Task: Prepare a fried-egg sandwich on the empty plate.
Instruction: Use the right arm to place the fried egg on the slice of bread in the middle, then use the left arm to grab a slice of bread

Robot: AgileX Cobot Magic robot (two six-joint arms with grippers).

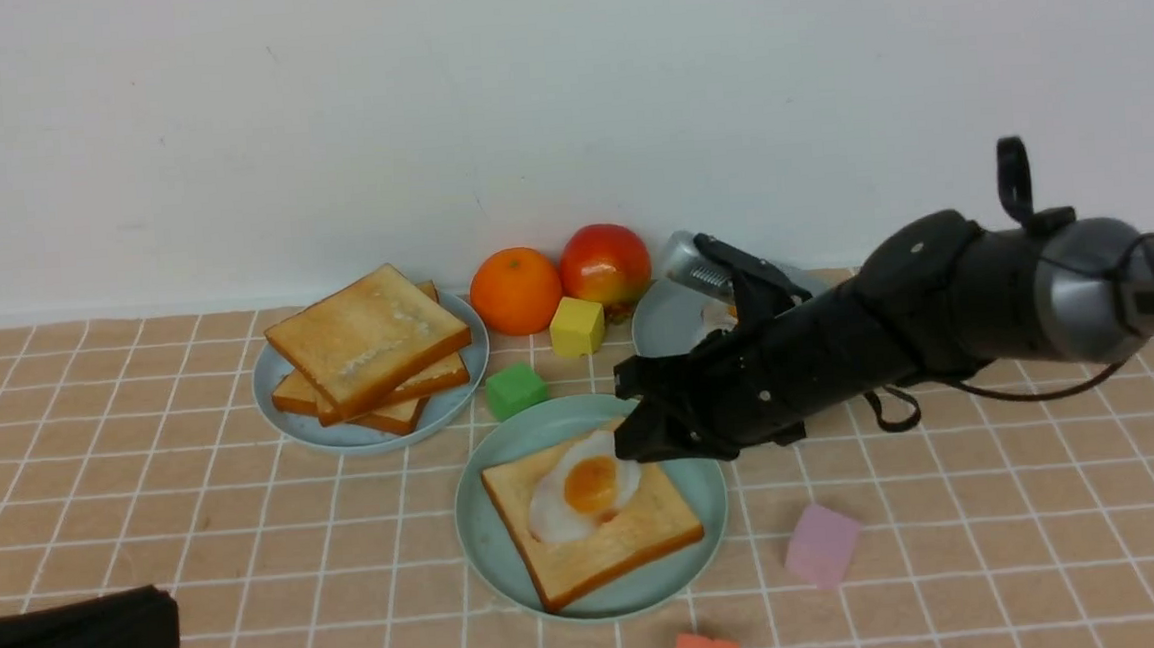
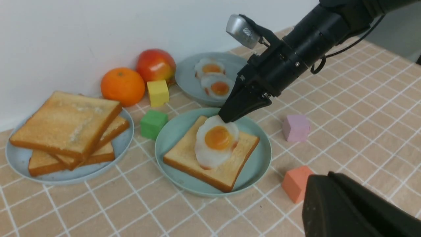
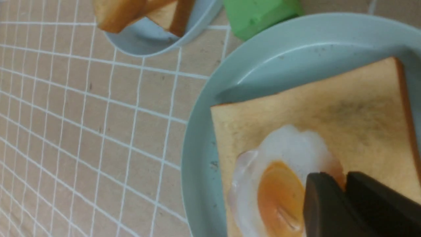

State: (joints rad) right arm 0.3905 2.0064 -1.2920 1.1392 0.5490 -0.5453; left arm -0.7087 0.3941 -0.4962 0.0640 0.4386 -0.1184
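My right end effector [image 2: 226, 118], jaws barely parted, touches the glossy white fried egg [image 2: 214, 144] on golden square toast [image 2: 184, 158]; I cannot tell whether it grips.

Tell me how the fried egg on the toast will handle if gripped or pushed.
The fried egg looks glossy, so probably slippery. Its thin, translucent rim suggests light and bendy. Lying flat on the toast slice, it should slide, not roll.
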